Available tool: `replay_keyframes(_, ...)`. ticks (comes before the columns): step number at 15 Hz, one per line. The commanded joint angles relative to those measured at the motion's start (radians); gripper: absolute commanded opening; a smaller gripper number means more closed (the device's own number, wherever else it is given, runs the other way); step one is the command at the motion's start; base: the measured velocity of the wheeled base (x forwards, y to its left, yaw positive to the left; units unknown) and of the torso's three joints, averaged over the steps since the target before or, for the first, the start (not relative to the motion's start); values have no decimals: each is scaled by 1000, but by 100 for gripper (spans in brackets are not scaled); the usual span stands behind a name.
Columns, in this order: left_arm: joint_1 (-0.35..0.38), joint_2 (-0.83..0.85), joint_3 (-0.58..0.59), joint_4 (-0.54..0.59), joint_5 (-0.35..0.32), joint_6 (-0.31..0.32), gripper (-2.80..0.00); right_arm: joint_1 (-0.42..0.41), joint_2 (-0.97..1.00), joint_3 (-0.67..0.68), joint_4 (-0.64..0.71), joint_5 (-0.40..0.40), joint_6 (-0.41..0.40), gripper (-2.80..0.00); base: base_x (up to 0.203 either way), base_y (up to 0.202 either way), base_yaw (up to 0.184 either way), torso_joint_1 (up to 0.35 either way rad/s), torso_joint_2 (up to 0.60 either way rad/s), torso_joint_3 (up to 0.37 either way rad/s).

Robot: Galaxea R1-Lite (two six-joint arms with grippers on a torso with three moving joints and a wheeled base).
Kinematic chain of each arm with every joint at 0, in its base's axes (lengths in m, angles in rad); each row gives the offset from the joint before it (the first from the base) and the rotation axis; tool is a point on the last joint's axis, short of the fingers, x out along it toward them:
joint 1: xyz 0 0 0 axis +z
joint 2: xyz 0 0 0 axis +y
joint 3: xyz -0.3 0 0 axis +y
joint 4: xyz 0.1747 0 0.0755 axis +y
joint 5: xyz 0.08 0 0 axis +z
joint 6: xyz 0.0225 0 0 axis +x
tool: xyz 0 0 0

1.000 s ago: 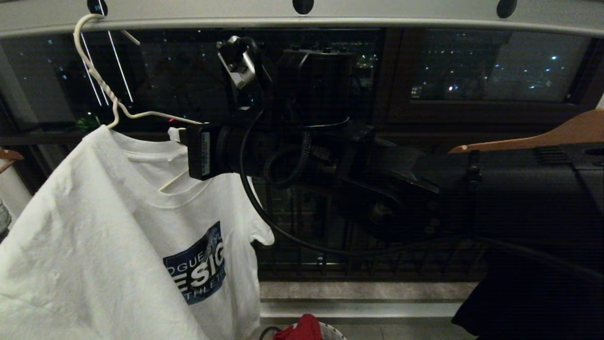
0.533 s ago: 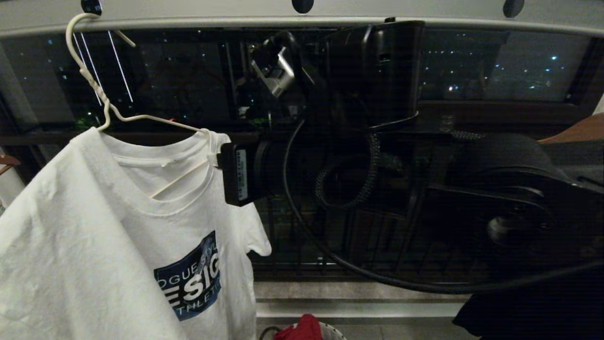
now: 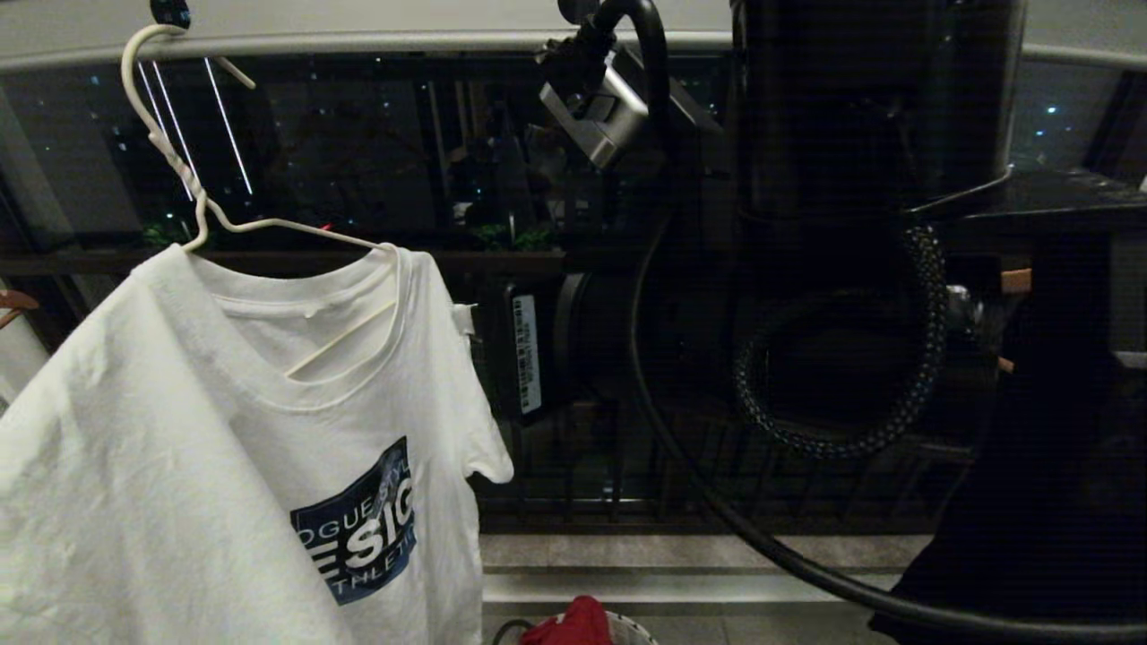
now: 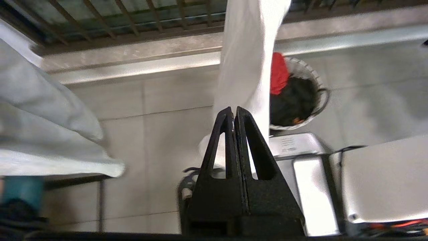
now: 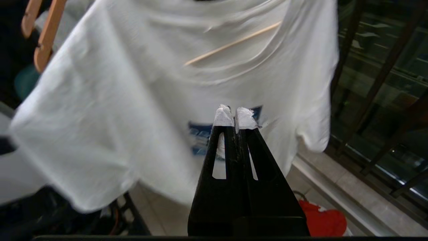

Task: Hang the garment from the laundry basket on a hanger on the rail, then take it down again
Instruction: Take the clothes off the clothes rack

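The white T-shirt (image 3: 224,430) hangs on the thin white wire hanger (image 3: 202,210), whose hook is over the pale grey rail (image 3: 358,36) at the upper left of the head view. The hanger's long axis tilts: its neck sits high on the left and its wire arm slopes down to the right, so the shirt drapes askew, chest print (image 3: 358,528) facing the robot, hem falling out of view below. The right hand (image 5: 234,117) is shut, white-tipped fingers pressed together with nothing between them, pointing at the shirt's front, just short of the blue print; its arm (image 3: 851,269) fills the middle and right of the head view, just beside the shirt's right sleeve. The left hand (image 4: 233,112) is also shut and empty, aimed down past the hanging shirt toward the floor. The laundry basket (image 4: 314,100) stands below on the floor tiles (image 4: 160,134), with a red cloth (image 4: 277,73) and a black garment (image 4: 294,103) inside.
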Motion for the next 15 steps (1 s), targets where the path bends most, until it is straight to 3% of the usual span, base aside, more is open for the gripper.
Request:
replay_keyframes(1,14,2,-3,5,14,31,-280,11,-16,16,0,-10,-1,-280,0,0,0,0,0,0)
replay_keyframes(7,35,-2,-35,13,-21,56,-280,11,-16,15,1,-29,-3,-280,0,0,0,0,0,0)
replay_keyframes(8,35,4,-32,11,-33,64,0,11,-16,15,1,-29,-3,-280,0,0,0,0,0,0)
replay_keyframes(13,45,53,-5,-5,-105,122,0,11,-12,13,1,-31,-3,-280,0,0,0,0,0,0)
replay_keyframes(15,53,60,46,-90,-106,150,0,9,-15,13,1,-31,-3,-280,0,0,0,0,0,0)
